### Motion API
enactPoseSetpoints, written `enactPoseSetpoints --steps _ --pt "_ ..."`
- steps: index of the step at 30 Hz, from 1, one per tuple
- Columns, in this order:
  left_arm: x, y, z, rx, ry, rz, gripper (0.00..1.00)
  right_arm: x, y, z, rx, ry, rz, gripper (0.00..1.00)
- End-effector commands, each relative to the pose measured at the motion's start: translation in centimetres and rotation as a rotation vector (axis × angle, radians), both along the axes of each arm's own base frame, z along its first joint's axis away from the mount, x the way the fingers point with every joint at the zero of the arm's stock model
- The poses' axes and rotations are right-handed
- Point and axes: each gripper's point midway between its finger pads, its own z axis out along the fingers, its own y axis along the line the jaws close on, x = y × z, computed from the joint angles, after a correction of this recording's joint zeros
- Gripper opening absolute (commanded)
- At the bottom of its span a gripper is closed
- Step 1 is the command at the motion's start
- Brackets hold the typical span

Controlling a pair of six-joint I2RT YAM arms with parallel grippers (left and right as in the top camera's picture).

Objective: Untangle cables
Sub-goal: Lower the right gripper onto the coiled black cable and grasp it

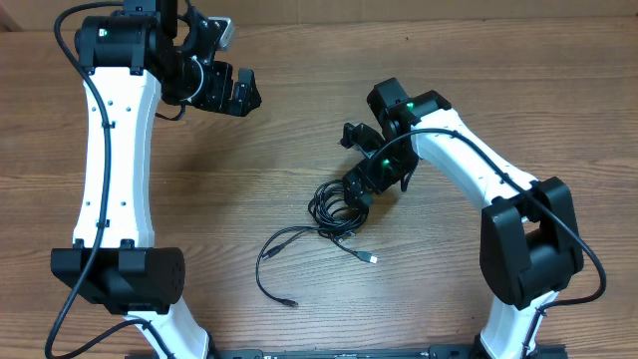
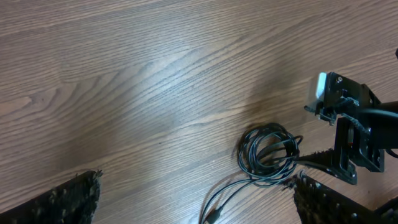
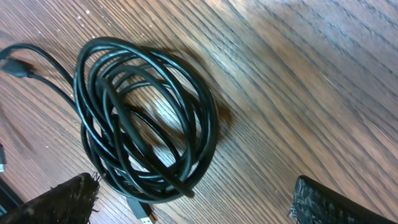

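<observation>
**STATUS: SEPARATION NOT STARTED**

Right hand (image 3: 193, 182): fingers spread, empty, positioned over the cables (image 3: 149, 118); contact cannot be determined. Left hand (image 1: 244, 95): fingers spread, empty, well apart from them. The cables lie in the middle of the counter (image 1: 299, 130), mostly wound into one tight, overlapping coil. Two plug ends trail out toward the near edge. Judgement: no cord is freed, and all untangling remains.
</observation>
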Motion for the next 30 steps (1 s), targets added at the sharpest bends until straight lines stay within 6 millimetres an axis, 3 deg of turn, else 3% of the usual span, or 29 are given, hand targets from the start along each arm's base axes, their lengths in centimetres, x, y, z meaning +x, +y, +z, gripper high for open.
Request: enactPoseSetpoints --steps 1,6,23,24,26,27,30 --pt "0.1 0.0 0.0 -0.002 -0.002 0.009 1.0 -0.3 1.0 0.8 0.06 -0.002 0.015 1.0" --pt "0.1 0.0 0.0 -0.002 -0.004 0.009 0.99 -0.3 2.2 1.3 0.133 0.009 0.019 1.0" --pt "0.1 0.0 0.0 -0.001 -0.003 0.008 1.0 -1.4 2.4 -0.3 0.163 0.044 0.016 1.0" --pt "0.1 0.0 0.0 -0.001 -0.004 0.008 1.0 -1.4 2.5 -0.3 0.166 0.044 0.016 0.89" --pt "0.1 0.0 0.0 -0.001 -0.004 0.008 1.0 -1.4 2.5 -0.3 0.167 0.045 0.016 0.23" --pt "0.1 0.0 0.0 -0.001 -0.004 0.008 1.0 -1.4 2.5 -0.3 0.169 0.045 0.016 0.07" --pt "0.1 0.0 0.0 -0.001 -0.004 0.008 1.0 -1.3 2.6 -0.3 0.173 0.039 0.017 0.04"
